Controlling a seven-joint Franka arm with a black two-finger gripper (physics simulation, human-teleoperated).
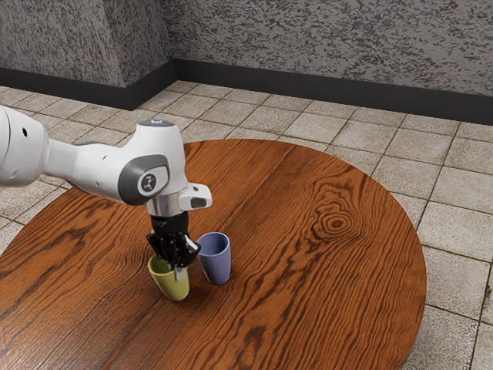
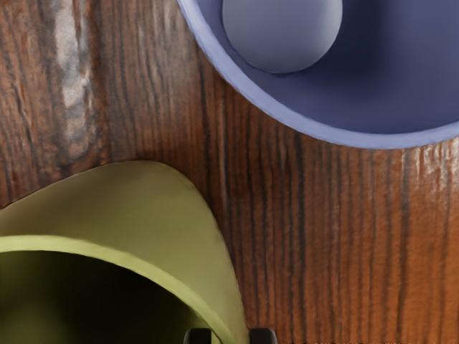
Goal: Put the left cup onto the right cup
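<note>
Nearest: olive-green tapered cup (image 1: 171, 284), the left one of the pair, on the round dark-wood counter (image 1: 323, 231). It leans a bit rather than sitting square; can't tell if the base is fully down. Wrist view has its rim and wall (image 2: 143, 215) right under the hand.

Black two-finger pincer (image 1: 179, 266) is at the rim, on the side twd the other cup, w/ one finger inside and one outside. In the wrist view two dark fingertips (image 2: 197, 335) flank the wall w/ no gap readable, so pincer reads as clamped on the green cup's wall.

Just beyond: periwinkle-blue tapered cup (image 1: 216, 258), upright, mouth up. It's just beside the green cup, not touching; wrist view shows a strip of bare wood (image 2: 323, 236) btwn them. Blue cup (image 2: 373, 86) has nothing inside.

Farther: beige tiled floor (image 1: 454, 231), speckled grey wall (image 1: 347, 38).

Step, my read: grasp is on, lift is next. Nothing stacked yet.

Next move calls for:
- a straight lift till the green base clears the blue rim
- a short shift across, centred over the blue mouth
- lower, then let go

Rim pinch is off-centre, so the cup prob hangs tilted. Needs generous clearance, else its base could clip the blue cup & tip it.
</note>
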